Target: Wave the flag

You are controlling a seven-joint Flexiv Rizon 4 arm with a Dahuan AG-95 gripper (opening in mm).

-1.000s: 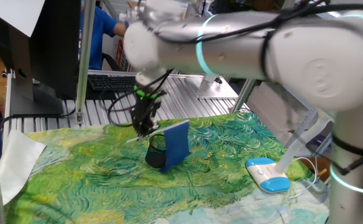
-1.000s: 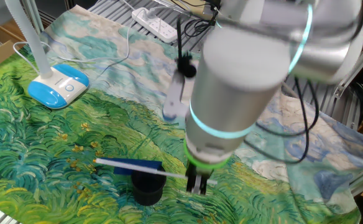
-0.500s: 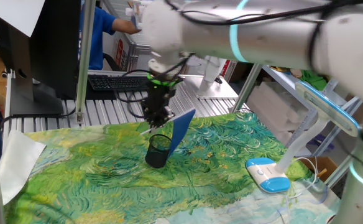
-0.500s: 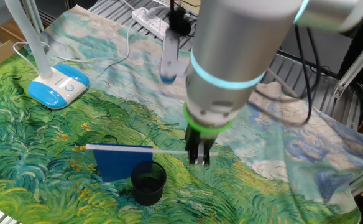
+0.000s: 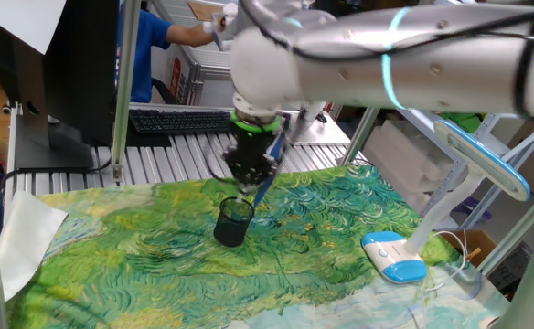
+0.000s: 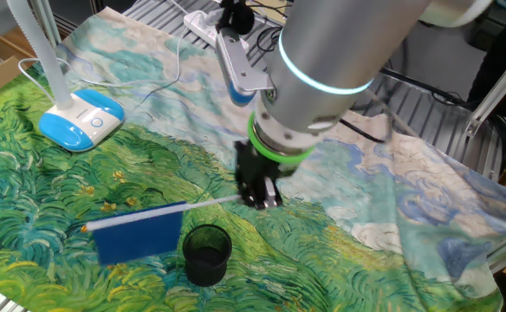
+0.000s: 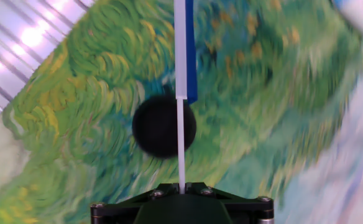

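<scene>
My gripper (image 6: 259,192) is shut on the thin white stick of the blue flag (image 6: 138,235). The stick runs level to the left from my fingers and the blue cloth hangs below its far end, beside the black mesh cup (image 6: 206,254). In one fixed view the gripper (image 5: 248,183) hovers just above the cup (image 5: 233,221), with the flag (image 5: 264,187) seen edge-on as a thin blue strip. In the hand view the stick and the flag's blue edge (image 7: 189,56) run straight up from my gripper (image 7: 181,186), crossing over the cup (image 7: 158,126).
A painted green and blue cloth (image 6: 45,191) covers the table. A blue and white lamp base (image 6: 81,119) stands at one side, also shown in one fixed view (image 5: 394,256). A power strip (image 6: 220,37) and cables lie at the cloth's far edge. A keyboard (image 5: 171,119) sits behind.
My gripper has swung across above the cup and turned. The flag swept from over the cup to its left side in the other fixed view, and turned edge-on in one fixed view.
</scene>
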